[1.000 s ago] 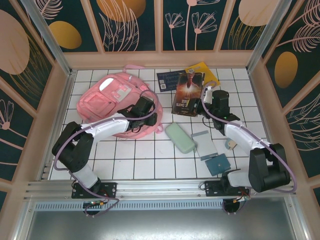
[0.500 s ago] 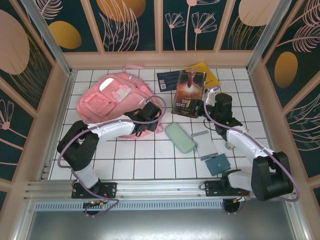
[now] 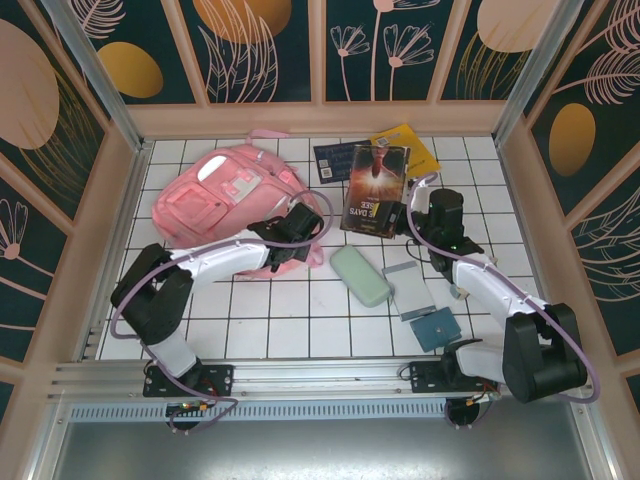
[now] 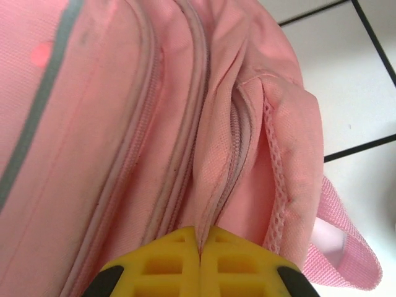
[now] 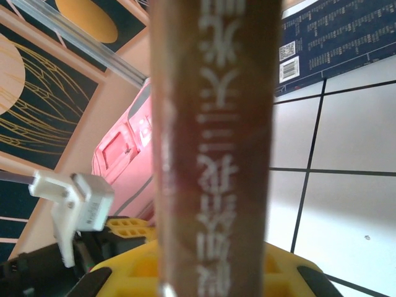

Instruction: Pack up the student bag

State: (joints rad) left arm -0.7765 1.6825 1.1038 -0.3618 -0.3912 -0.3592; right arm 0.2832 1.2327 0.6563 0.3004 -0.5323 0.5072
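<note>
The student bag [image 3: 225, 195], a large pink backpack, lies at the back left of the tiled table. My left gripper [image 3: 290, 243] is at its near right edge. In the left wrist view its yellow jaws [image 4: 200, 244] are shut on a fold of the bag's pink fabric [image 4: 216, 179] beside a zipper. My right gripper [image 3: 405, 212] is shut on a dark brown book [image 3: 375, 188], held by its right edge, right of the bag. The book's spine [image 5: 213, 154] stands up between the right gripper's yellow jaws [image 5: 213, 263], with the bag [image 5: 124, 154] behind it.
A dark blue book [image 3: 333, 160] and a yellow book [image 3: 412, 145] lie behind the brown one. A pale green pencil case [image 3: 360, 275], a grey notebook [image 3: 410, 290] and a small blue pad [image 3: 433, 328] lie nearer the front. Wooden walls enclose the table.
My left gripper closed on the fabric at the bag's edge. The right arm shifted slightly with the brown book still in its grip.
</note>
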